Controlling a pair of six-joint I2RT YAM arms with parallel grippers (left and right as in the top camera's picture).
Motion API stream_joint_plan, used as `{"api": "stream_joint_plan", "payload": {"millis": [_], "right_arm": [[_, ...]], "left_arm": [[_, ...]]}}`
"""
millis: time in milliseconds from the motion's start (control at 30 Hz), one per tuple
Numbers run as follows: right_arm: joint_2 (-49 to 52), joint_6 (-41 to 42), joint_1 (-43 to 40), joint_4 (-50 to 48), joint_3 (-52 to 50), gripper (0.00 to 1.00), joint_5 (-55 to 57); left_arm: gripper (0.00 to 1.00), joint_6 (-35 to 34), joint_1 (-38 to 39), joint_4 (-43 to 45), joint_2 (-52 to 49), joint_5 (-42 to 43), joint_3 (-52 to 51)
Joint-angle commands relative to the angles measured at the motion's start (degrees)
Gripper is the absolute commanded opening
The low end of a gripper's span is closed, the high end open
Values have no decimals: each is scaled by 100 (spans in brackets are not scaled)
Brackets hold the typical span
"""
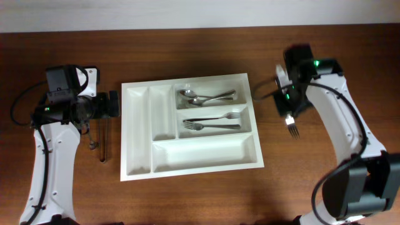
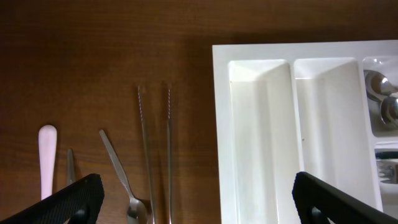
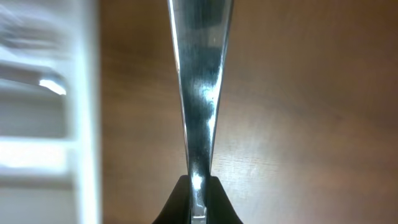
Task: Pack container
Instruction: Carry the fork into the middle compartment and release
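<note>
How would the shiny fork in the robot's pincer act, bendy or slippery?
The fork looks like polished metal, so it is probably stiff. Its glossy handle may be slippery, and the right pincer grips only a narrow part, so it could swivel. Being flat, it likely won't roll.

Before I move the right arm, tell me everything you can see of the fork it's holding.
The fork is one piece of shiny, mirror-like metal. The right gripper is shut on its stem, which narrows toward the grip in the wrist view. Overhead, its tines stick out past the gripper, pointing down the picture. It is over the bare wooden table right of the container, clear of it. Contact with the table cannot be told.
</note>
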State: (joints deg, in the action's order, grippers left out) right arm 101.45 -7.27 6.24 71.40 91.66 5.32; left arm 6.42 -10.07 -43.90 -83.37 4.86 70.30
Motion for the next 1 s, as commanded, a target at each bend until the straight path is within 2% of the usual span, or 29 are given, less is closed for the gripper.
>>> {"api": "stream_joint_plan", "payload": {"millis": [0, 133, 333, 633, 833, 900, 967], "right_arm": [[-103, -597, 745, 131, 732, 4, -328], [-74, -1827, 1593, 116, 765, 4, -472], [149, -4232, 2697, 42, 474, 4, -514], [874, -4986, 2938, -953, 2, 4, -487], [1283, -4996, 2706, -1276, 0, 5, -428], [1340, -4992, 2647, -1462, 0, 25, -424], [1344, -4964, 2612, -1622, 2, 32, -420]], "left_arm": [[99, 94, -22, 9, -31, -20, 114], [99, 96, -22, 9, -31, -20, 114], [99, 94, -22, 9, -31, -20, 114], [99, 94, -22, 9, -31, -20, 116], [99, 96, -22, 9, -31, -20, 114], [99, 96, -22, 9, -31, -20, 114], [99, 96, -22, 9, -31, -20, 114]]}}
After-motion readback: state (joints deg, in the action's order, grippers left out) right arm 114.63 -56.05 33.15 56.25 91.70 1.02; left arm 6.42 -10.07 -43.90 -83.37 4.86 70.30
